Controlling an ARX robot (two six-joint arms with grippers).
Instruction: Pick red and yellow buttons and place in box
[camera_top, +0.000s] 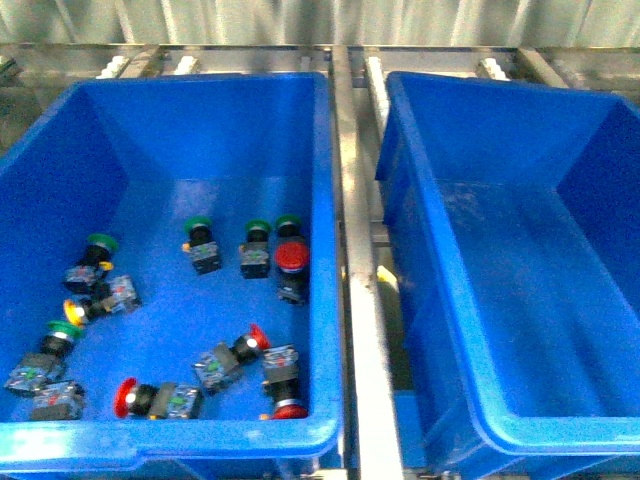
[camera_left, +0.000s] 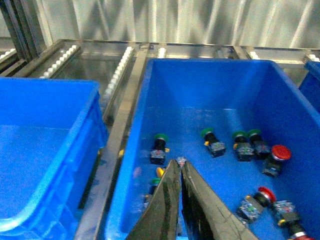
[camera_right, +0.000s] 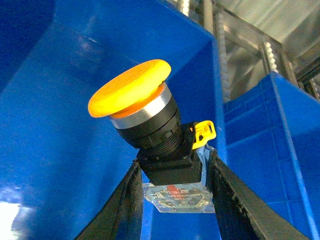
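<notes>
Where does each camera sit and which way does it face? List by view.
Front view: on the robot's body, looking down on a left blue plastic crate and a right blue plastic crate; no arm shows.
Left wrist view: on the left wrist, looking past the closed left jaws into the left crate.
Right wrist view: on the right wrist, close on the yellow mushroom-capped push-button switch clamped in the right jaws, blue wall behind.
Shared: front and left wrist views both show the red-capped switch.
</notes>
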